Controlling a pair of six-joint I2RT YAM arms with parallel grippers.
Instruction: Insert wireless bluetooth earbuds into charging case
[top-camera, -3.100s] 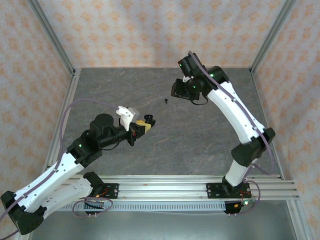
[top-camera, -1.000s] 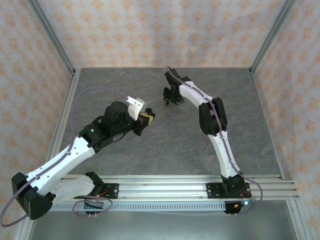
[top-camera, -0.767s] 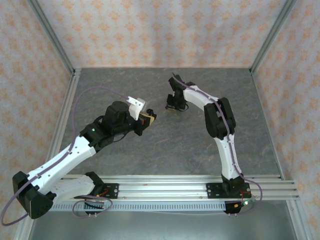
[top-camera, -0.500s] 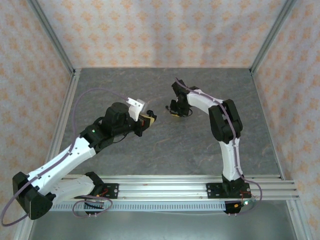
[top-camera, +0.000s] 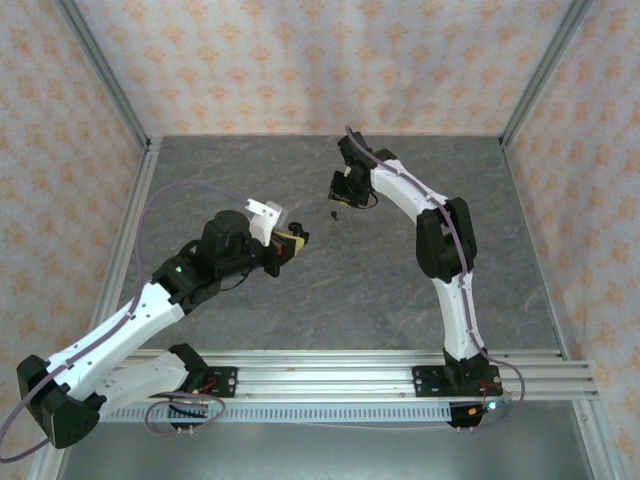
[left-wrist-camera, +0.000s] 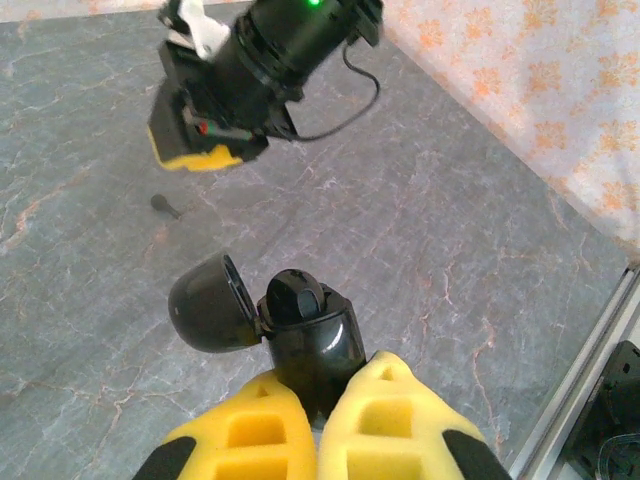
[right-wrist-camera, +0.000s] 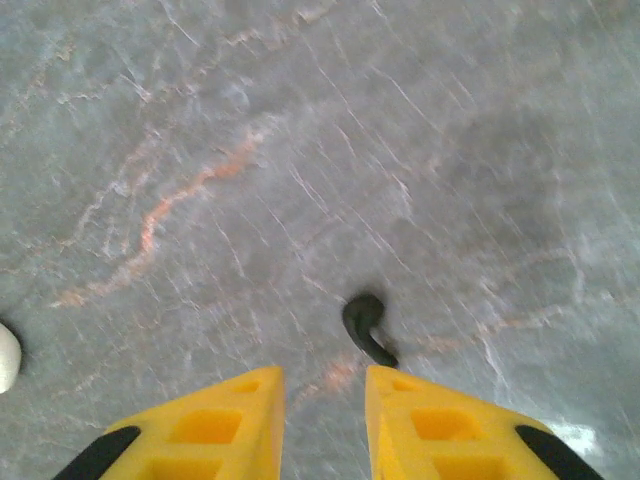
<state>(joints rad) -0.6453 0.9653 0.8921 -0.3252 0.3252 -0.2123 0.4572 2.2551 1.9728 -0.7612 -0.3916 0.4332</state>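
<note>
Pick-up stage: charging case (left-wrist-camera: 305, 335) is clamped in left gripper (left-wrist-camera: 318, 425); black earbud (right-wrist-camera: 365, 328), at 12 o'clock of parted right gripper (right-wrist-camera: 322, 388), must be pinched.

Black earbud (right-wrist-camera: 364, 323), black case (left-wrist-camera: 310, 340), grey veined table (top-camera: 350, 290)

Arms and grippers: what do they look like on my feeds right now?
The left arm and right arm have white links with black joints, a thin purple cable running along each, and a small green light. The left gripper and right gripper have yellow, blocky fingers with rectangular recesses and black bases.
</note>
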